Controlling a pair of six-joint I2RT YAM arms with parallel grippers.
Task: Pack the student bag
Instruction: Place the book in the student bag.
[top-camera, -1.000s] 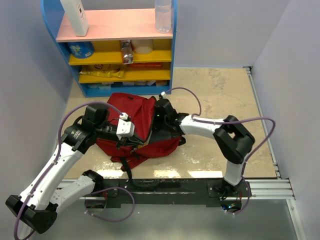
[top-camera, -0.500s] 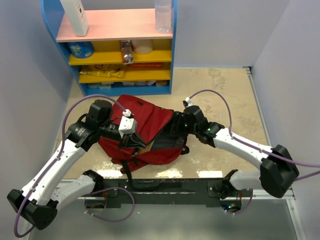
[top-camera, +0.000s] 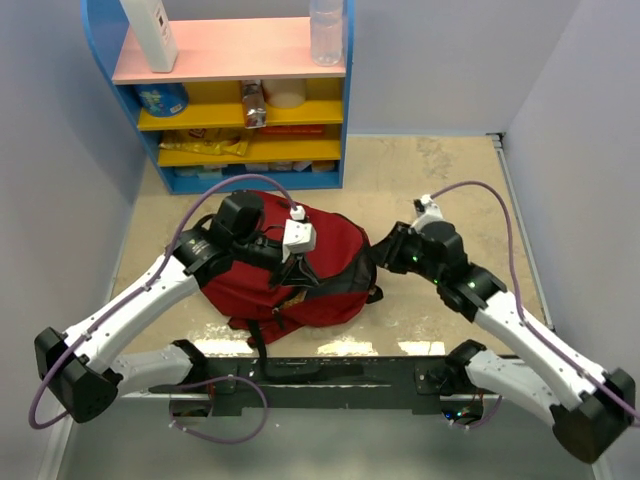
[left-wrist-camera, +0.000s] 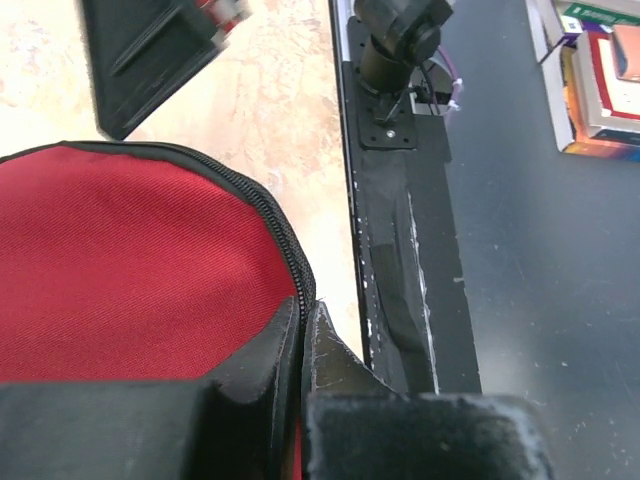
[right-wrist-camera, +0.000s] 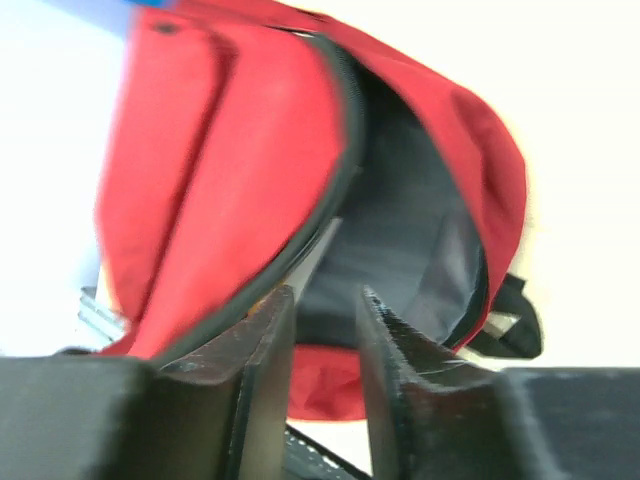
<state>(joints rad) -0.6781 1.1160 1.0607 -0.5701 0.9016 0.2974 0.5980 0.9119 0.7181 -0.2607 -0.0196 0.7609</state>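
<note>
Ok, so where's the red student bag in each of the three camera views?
Top external: the student bag lies at the centre of the picture.
Left wrist: the student bag fills the lower left with red fabric.
Right wrist: the student bag fills the upper and middle part, mouth open.
Shared landmark: the beige tabletop, washed out in the right wrist view.

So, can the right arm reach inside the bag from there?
Probably yes: the bag gapes open toward the right end effector, and nothing visible lies between them.
</note>
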